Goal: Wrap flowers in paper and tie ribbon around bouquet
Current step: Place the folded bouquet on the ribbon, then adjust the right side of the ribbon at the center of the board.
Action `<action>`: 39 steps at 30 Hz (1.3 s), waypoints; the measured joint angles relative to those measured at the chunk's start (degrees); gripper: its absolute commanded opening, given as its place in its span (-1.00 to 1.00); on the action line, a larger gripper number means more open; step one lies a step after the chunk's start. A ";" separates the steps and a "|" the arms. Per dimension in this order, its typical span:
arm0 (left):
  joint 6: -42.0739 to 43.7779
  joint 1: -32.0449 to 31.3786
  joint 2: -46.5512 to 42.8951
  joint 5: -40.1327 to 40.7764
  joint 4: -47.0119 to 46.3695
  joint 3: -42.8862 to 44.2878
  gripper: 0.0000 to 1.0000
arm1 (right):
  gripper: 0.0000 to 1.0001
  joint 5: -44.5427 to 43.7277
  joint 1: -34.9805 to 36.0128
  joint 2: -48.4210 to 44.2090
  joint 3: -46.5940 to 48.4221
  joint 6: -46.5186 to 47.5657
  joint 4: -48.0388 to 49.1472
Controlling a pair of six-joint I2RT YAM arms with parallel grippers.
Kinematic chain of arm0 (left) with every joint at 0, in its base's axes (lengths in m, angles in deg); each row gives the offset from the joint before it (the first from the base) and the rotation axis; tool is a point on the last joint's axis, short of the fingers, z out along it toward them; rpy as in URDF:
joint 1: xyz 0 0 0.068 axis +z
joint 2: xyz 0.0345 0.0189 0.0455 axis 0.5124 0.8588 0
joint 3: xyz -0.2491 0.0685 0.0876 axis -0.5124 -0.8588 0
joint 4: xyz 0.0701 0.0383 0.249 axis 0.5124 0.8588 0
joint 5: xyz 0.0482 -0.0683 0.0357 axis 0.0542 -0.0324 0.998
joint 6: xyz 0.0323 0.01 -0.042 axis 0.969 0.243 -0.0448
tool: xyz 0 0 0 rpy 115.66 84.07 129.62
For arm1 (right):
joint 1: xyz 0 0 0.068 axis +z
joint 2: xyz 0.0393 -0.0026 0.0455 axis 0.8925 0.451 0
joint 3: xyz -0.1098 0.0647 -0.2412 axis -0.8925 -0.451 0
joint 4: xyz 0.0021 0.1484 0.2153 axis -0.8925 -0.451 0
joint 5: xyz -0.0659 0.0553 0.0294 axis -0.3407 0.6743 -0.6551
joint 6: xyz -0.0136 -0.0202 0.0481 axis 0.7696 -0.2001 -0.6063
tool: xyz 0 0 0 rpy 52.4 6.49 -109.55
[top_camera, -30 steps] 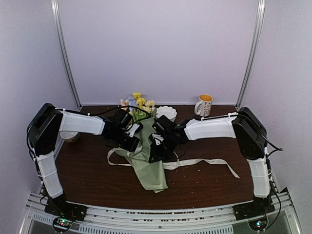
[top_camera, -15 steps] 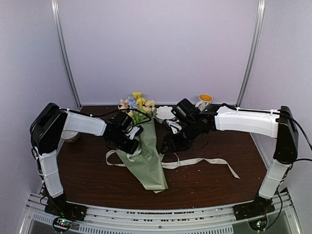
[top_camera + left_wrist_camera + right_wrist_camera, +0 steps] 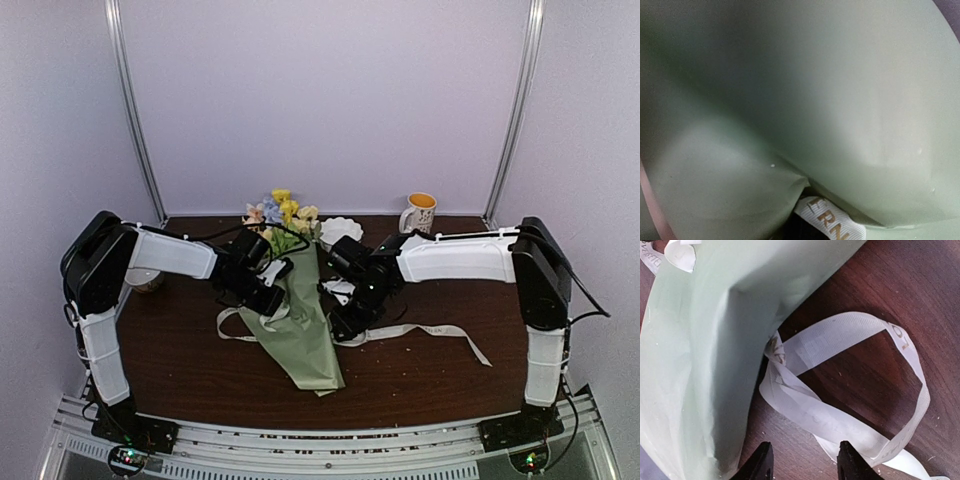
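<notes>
The bouquet [image 3: 305, 325] lies on the table as a sage-green paper [image 3: 695, 365] cone, its point towards me. The flowers [image 3: 283, 213] stick out at the far end. The cream ribbon [image 3: 430, 330] runs under the cone, with a loop on the left and a long tail on the right. My left gripper [image 3: 264, 296] presses on the cone's left edge. The left wrist view is filled by paper [image 3: 815, 90], with a printed ribbon [image 3: 832, 225] end emerging where the hidden jaws meet. My right gripper [image 3: 805, 462] is open just short of a ribbon [image 3: 840, 340] loop, with nothing between its fingers.
A white bowl [image 3: 340, 231] stands just right of the flowers, and a mug [image 3: 420, 213] with a yellow inside at the back right. A small white dish [image 3: 143, 281] sits under the left arm. The brown table [image 3: 200, 365] ends at the metal rail near me.
The right arm swung out to the back right, then came back down to the ribbon beside the cone, its jaws now apart. The left arm held still.
</notes>
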 measured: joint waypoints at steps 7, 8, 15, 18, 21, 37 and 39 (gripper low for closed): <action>0.31 0.26 0.00 -0.61 -0.37 -0.22 -1.00 | -0.20 -0.76 0.72 3.15 2.40 3.17 -0.28; 0.33 0.31 0.00 -0.70 -0.37 -0.22 -1.00 | -0.26 -1.11 0.79 3.93 2.91 3.41 -0.28; 0.35 0.33 0.00 -0.81 -0.37 -0.22 -1.00 | -1.00 -4.46 0.90 6.56 4.31 4.37 -0.66; 0.37 0.37 0.00 -0.83 -0.55 -0.37 -1.00 | -1.00 -5.60 0.87 6.56 4.33 3.98 -0.81; 0.37 0.50 -0.02 -1.11 -0.96 -0.61 -1.00 | -1.00 -7.32 0.66 5.90 4.00 3.54 -0.85; 0.42 0.81 -0.15 -1.75 -1.84 -1.31 -1.00 | -1.00 -8.17 -6.54 -14.34 -1.84 2.21 0.13; 0.42 0.87 -0.15 -1.84 -1.90 -1.33 -1.00 | -1.00 -4.72 -7.45 -17.73 -2.54 2.23 1.20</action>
